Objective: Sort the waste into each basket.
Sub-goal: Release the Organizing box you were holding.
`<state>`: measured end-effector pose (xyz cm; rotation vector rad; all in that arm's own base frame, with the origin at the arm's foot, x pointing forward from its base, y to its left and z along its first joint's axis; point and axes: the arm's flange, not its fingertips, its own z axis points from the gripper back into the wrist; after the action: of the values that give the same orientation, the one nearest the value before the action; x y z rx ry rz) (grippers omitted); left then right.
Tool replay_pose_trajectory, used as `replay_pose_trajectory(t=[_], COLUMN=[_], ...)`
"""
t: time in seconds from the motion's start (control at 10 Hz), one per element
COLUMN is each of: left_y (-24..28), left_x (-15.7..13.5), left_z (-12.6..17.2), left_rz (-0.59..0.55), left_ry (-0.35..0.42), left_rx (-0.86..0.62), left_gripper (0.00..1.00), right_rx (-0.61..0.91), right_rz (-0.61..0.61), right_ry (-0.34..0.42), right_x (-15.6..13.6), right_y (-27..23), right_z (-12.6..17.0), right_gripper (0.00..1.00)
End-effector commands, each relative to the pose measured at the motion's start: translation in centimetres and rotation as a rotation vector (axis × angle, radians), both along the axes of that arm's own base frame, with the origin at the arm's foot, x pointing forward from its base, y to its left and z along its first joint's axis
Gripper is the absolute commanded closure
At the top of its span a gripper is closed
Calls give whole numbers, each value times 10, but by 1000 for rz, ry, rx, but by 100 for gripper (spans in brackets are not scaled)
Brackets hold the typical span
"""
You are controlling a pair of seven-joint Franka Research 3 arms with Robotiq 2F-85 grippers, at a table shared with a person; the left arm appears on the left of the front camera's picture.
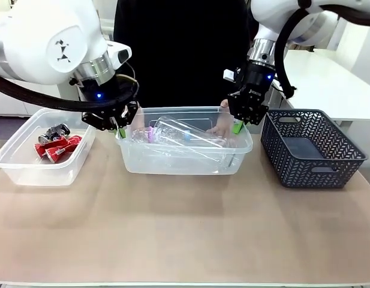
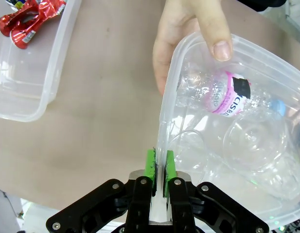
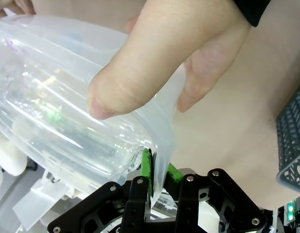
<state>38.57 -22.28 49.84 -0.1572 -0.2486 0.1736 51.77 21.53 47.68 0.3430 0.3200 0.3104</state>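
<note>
Bottle tub (image 1: 185,162) rim pinched between both grippers' pads.

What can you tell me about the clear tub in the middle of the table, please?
The middle tub is a clear, see-through plastic rectangle with rounded corners and a rolled rim. It holds clear plastic bottles, one with a pink label. The left gripper pinches its rim at one end, the right gripper at the other. A person's hands also grip the rim at both ends.
</note>
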Motion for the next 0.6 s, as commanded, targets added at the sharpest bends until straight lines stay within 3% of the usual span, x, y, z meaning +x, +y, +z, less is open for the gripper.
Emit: replay_pose_trajectory(t=[0.0, 0.1, 0.2, 0.3, 0.5], left_y=[0, -2, -3, -2, 3], left_x=[0, -2, -6, -12, -22], left_z=[0, 3, 7, 12, 22], left_rz=[0, -12, -16, -12, 8], left_ry=[0, -12, -34, -48, -81], left_rx=[0, -3, -9, 1, 6], left_gripper=[75, 34, 18, 0, 0], right_rx=[16, 0, 46, 75, 113], right_rz=[14, 0, -61, -99, -123], right_ry=[-6, 0, -24, -36, -71], right_x=[-10, 0, -9, -14, -21], right_y=[4, 0, -13, -24, -33], right_z=[6, 0, 0, -1, 1], right_gripper=[94, 45, 39, 0, 0])
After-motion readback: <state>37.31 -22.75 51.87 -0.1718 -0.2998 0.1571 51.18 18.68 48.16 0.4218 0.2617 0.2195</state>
